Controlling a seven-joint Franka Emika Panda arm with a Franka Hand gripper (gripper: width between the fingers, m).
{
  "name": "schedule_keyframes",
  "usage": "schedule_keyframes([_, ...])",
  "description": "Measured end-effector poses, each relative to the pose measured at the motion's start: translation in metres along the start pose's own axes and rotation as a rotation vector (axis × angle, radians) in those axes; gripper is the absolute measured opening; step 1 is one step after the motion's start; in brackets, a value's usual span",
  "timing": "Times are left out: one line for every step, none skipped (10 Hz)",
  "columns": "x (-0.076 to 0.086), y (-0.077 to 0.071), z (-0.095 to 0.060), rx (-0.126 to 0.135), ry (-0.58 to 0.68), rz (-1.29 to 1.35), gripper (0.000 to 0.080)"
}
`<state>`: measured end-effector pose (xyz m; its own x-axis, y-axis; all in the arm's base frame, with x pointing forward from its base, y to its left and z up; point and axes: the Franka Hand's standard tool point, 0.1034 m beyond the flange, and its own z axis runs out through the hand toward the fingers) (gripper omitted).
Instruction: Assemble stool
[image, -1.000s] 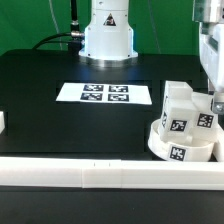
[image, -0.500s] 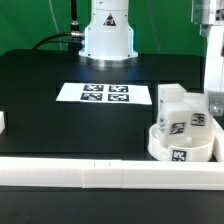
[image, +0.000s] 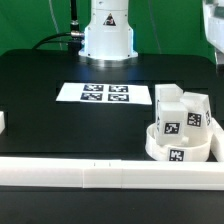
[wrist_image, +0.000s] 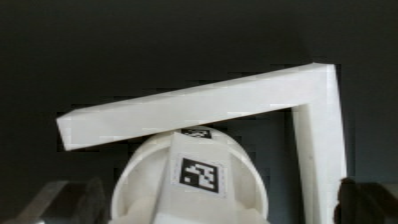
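Though tagged, stool (image: 180, 135) all white.

Black table (image: 40, 110), green backdrop (image: 30, 20), even light

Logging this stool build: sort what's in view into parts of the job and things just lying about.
Part of the job:
- round seat
- legs standing on the seat
- gripper, raised above them at the exterior view's right

Just there:
- marker board
- long white border rail
- corner rail in the wrist view
- robot base
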<state>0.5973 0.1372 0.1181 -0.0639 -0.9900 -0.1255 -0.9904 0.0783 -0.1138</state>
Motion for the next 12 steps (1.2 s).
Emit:
schedule_keyframes([0.0, 0.002, 0.002, -0.012, 0.008, -0.11, 0.0648])
schedule_keyframes([-0.002, 0.006, 0.01, -0.071, 0.043, -0.297, 0.0649])
schedule_keyframes([-0.004, 0.003, 0.01, -0.105, 0.047, -0.447, 0.0649])
schedule_keyframes([-0.002, 0.0, 0.006, -0.12, 0.037, -0.601, 0.0649])
schedule_keyframes([0.003, -0.001, 0.007, -0.132, 0.03, -0.69, 0.0649])
schedule_keyframes([0.004, -0.002, 0.007, -0.132, 0.028, -0.758, 0.0649])
schedule_keyframes([0.004, -0.002, 0.007, -0.134, 0.025, -0.841, 0.0649])
schedule_keyframes([0.005, -0.002, 0.007, -0.141, 0.028, -0.949, 0.0649])
schedule_keyframes([0.005, -0.002, 0.007, -0.158, 0.042, -1.137, 0.0649])
schedule_keyframes([0.001, -0.003, 0.006, -0.16, 0.037, -1.274, 0.0649])
schedule_keyframes([-0.002, -0.004, 0.005, -0.16, 0.031, -1.356, 0.0649])
schedule_keyframes([0.002, -0.004, 0.006, -0.165, 0.026, -1.416, 0.0649])
